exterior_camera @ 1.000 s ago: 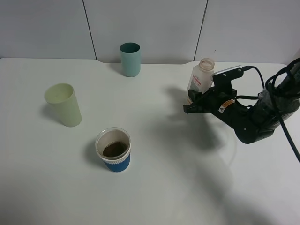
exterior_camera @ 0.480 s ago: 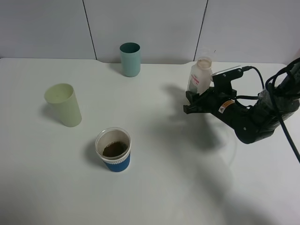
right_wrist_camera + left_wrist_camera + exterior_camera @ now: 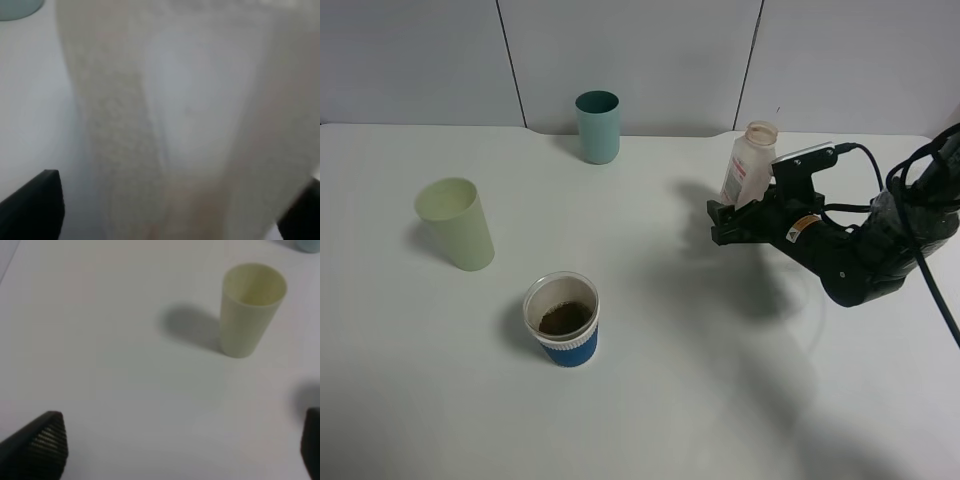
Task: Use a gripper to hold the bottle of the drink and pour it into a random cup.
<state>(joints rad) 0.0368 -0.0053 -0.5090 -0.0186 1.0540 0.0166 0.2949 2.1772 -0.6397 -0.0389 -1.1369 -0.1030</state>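
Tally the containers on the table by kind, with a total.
Cups: 3 (pale-green cup, teal cup, blue-banded cup)
Bottles: 1 (bottle)
Total: 4

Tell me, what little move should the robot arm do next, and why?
Probably pull the right pincer straight back from the bottle. Its jaws look spread on either side of the bottle, which stands on the table, and the blue-bottomed cup already holds brown drink, so the pouring seems done.
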